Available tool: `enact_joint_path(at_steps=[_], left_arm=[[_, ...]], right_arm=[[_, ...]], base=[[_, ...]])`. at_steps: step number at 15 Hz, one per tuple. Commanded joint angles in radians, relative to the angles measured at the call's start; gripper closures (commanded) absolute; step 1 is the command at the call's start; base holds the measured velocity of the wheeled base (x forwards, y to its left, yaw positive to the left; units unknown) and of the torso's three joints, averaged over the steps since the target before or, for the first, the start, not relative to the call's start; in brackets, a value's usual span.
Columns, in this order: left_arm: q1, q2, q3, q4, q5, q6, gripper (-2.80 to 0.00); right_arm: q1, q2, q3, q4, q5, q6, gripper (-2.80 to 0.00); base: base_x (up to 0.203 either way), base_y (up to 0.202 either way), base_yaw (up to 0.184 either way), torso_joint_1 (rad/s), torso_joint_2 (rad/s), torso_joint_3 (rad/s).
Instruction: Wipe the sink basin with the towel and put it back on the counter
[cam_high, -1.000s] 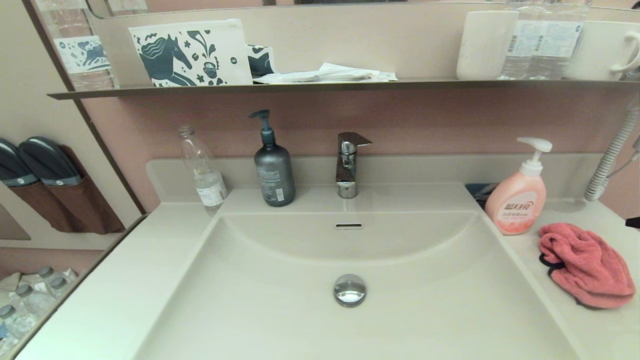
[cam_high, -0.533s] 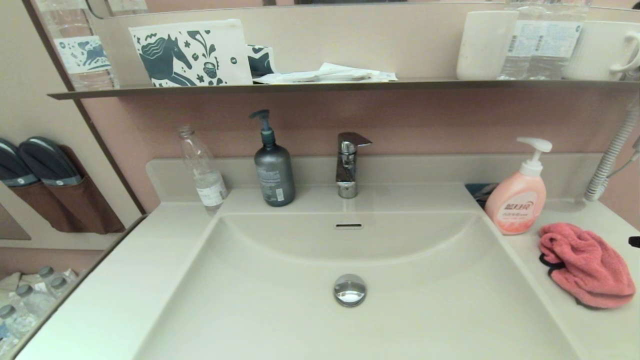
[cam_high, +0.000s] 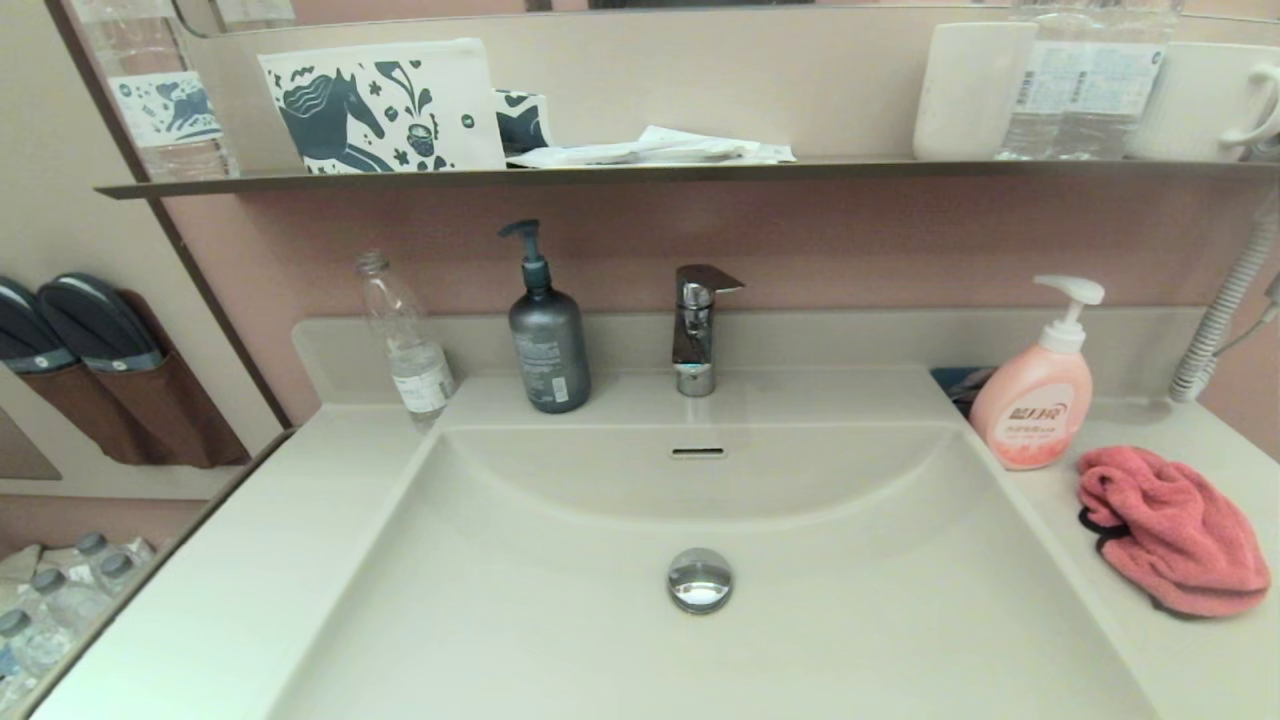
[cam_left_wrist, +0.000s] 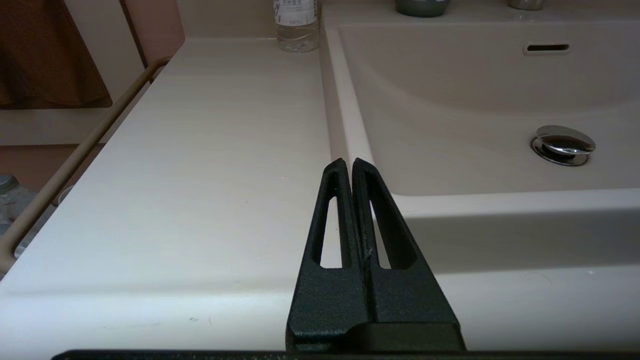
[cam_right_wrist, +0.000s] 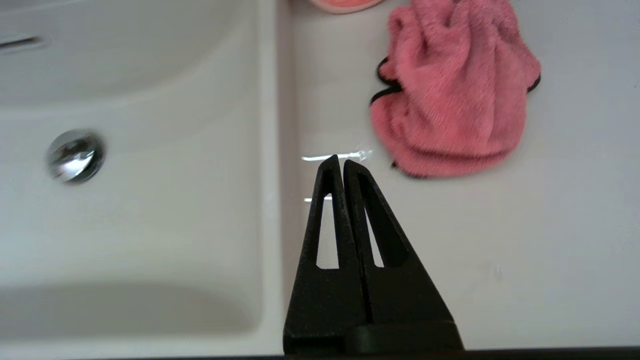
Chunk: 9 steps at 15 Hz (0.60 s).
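The coral-pink towel (cam_high: 1170, 530) lies bunched on the counter (cam_high: 1190, 650) right of the sink basin (cam_high: 560, 620), in front of the pink soap bottle. The basin is bare, with its chrome drain plug (cam_high: 700, 579) and slot overflow (cam_high: 697, 452). Neither gripper shows in the head view. In the right wrist view my right gripper (cam_right_wrist: 341, 161) is shut and empty, hanging over the counter a short way before the towel (cam_right_wrist: 455, 95), close to the basin's edge. My left gripper (cam_left_wrist: 348, 162) is shut and empty above the left counter (cam_left_wrist: 210, 165) by the basin's front left corner.
A pink pump soap bottle (cam_high: 1035, 395) stands behind the towel. A grey pump bottle (cam_high: 548, 340), a clear water bottle (cam_high: 405, 340) and the chrome faucet (cam_high: 695, 325) line the back rim. A dark wall shelf (cam_high: 640, 173) above holds a pouch and cups.
A dark piece at the head view's right edge dropped lower and then left the view. The towel and the bottles have not moved.
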Motion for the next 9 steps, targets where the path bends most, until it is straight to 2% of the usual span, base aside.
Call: enact_joint_path(at_steps=[1,3,7,9], left_arm=[[-0.001,0.002,0.0,0.0,0.0,0.0,0.0],[-0.001,0.002,0.0,0.0,0.0,0.0,0.0],[0.0,0.002,0.0,0.0,0.0,0.0,0.0],[0.0,0.002,0.0,0.0,0.0,0.0,0.0]], right_arm=[[0.043,-0.222,-0.001,0.109,0.006,0.003,0.0],[0.07,-0.324,-0.001,0.235,0.045,0.004,0.0],[0.085,-0.491,0.004,0.38,0.118,0.004,0.0],[0.135,-0.576,0.019,0.45,0.129,0.004,0.0]], base=[[0.0,0.0,0.0,0.0,0.0,0.0],[0.0,0.0,0.0,0.0,0.0,0.0],[0.0,0.0,0.0,0.0,0.0,0.0],[0.0,0.0,0.0,0.0,0.0,0.0]])
